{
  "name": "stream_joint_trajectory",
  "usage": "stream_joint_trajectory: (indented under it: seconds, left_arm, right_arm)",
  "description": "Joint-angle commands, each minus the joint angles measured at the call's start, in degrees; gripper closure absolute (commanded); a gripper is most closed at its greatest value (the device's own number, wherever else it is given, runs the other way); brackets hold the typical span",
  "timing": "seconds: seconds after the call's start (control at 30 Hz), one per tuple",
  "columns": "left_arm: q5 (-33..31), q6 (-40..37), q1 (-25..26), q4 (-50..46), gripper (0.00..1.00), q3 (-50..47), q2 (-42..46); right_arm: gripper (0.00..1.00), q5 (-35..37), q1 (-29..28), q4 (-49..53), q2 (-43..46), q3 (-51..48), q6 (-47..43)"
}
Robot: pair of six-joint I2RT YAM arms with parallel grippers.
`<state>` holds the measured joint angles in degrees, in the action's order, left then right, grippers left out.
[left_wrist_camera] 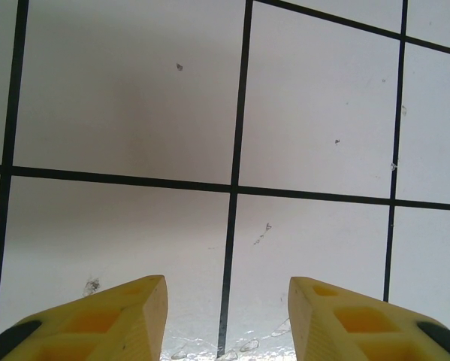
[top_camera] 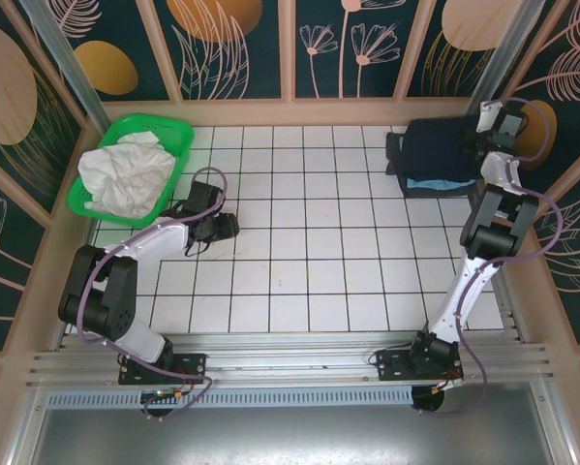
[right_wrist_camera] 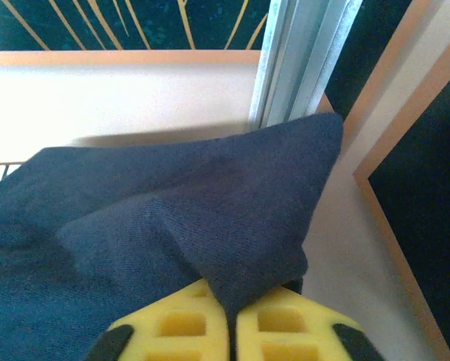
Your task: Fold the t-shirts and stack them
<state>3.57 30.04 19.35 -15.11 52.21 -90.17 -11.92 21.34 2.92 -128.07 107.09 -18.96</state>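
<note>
A folded dark navy t-shirt [top_camera: 435, 145] lies at the far right corner of the table on top of a light blue t-shirt [top_camera: 430, 184], whose edge peeks out at the near side. My right gripper [top_camera: 475, 145] is at the pile's right edge. In the right wrist view its yellow fingers [right_wrist_camera: 187, 323] are shut on a pinched fold of the navy t-shirt [right_wrist_camera: 209, 203]. Over bare tiles left of the middle, my left gripper [top_camera: 227, 228] is open. The left wrist view shows its fingertips [left_wrist_camera: 134, 308] apart with nothing between them.
A green plastic basket [top_camera: 178, 136] holding crumpled white cloth [top_camera: 125, 174] stands at the far left. A wooden ledge and a metal post [right_wrist_camera: 300, 60] rise right behind the navy t-shirt. The white tiled tabletop [top_camera: 309, 242] lies between the two arms.
</note>
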Motion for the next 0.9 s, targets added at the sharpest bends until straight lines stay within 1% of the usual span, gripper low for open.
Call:
stream_joint_trajectory:
  seconds: [0.0,0.03,0.07,0.13,0.27,0.33,0.4,0.5,0.57,0.63,0.73,0.87]
  left_arm:
    - [-0.91,-0.95,-0.1,-1.15,0.54,0.32,0.08]
    - [-0.64,-0.95,-0.1,-1.02,0.54,0.28,0.16]
    - [-0.47,-1.03,-0.1,-0.89,0.54,0.16,0.32]
    - [-0.55,-1.17,-0.05,-0.68,0.54,-0.09,0.6]
    - [-0.98,-1.56,-0.11,-0.79,0.53,-0.33,0.78]
    - [-0.79,-1.56,-0.11,-0.34,0.53,-0.72,0.9]
    - [-0.66,-1.57,-0.06,0.08,0.53,-1.09,0.96]
    - [-0.26,-1.71,-0.12,0.52,0.53,-1.5,1.13]
    - [-0.27,-2.06,-0.06,0.69,0.53,-1.98,1.62]
    - [-0.49,-2.27,-0.1,0.96,0.52,-2.36,2.11]
    - [-0.2,-2.36,-0.1,1.46,0.52,-2.29,2.27]
    - [1.27,-2.96,-0.11,1.8,0.52,-1.72,2.19]
  right_arm:
    - [0.73,1.09,-0.78,0.06,-0.22,2.82,0.23]
    - [0.65,1.88,-0.78,0.07,-0.16,2.69,0.51]
    - [0.6,3.13,-0.86,0.57,-0.29,2.98,1.2]
    - [0.56,2.77,-0.61,1.32,0.53,2.65,2.32]
    - [0.38,7.87,-0.93,1.01,3.98,0.7,6.88]
    - [0.32,9.47,-1.16,1.19,6.03,-0.64,9.18]
    - [0.28,12.45,-2.23,-1.04,8.59,-4.44,10.73]
    - [0.2,21.06,-4.47,-3.82,10.77,-9.12,11.03]
    - [0.16,25.85,-5.25,-2.87,10.5,-8.83,12.22]
    - [0.15,26.26,-5.58,0.19,10.29,-7.35,14.47]
    - [0.14,27.06,-7.88,-0.6,12.84,-10.93,16.16]
    - [0.13,31.38,-13.2,-0.15,14.77,-13.34,16.65]
